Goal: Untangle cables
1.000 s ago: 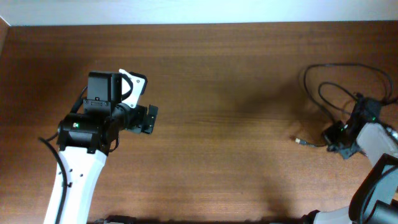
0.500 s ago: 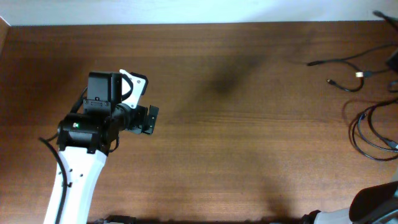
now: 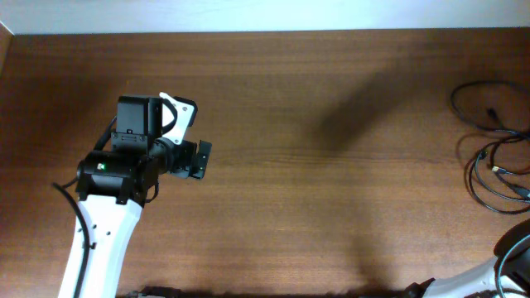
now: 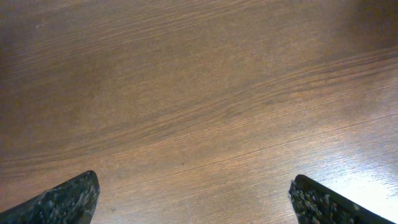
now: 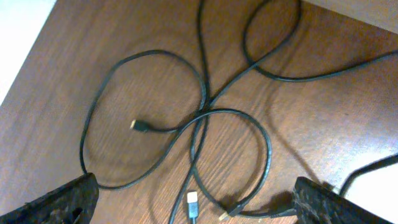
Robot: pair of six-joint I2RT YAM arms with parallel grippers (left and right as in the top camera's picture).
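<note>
Several thin black cables (image 3: pixel 469 175) lie in loose overlapping loops at the table's right edge. In the right wrist view the cables (image 5: pixel 205 112) cross each other on the wood, with a small plug (image 5: pixel 140 126) inside one loop and a silver USB plug (image 5: pixel 193 200) near the bottom. My right gripper (image 5: pixel 194 186) hangs open above them, a finger (image 5: pixel 62 199) on each side, holding nothing. In the overhead view only part of the right arm (image 3: pixel 517 252) shows, at the bottom right corner. My left gripper (image 3: pixel 201 159) stands open over bare wood (image 4: pixel 196 202) at the left, far from the cables.
The wooden table (image 3: pixel 315 207) ends at a white strip along the far side (image 3: pixel 265 15). In the right wrist view the table's edge (image 5: pixel 34 56) runs close to the outer cable loop at the upper left.
My right gripper was shut on a cable near the right side; it has opened and let go. The cables now lie in new loops at the right edge. The left arm has not moved.
</note>
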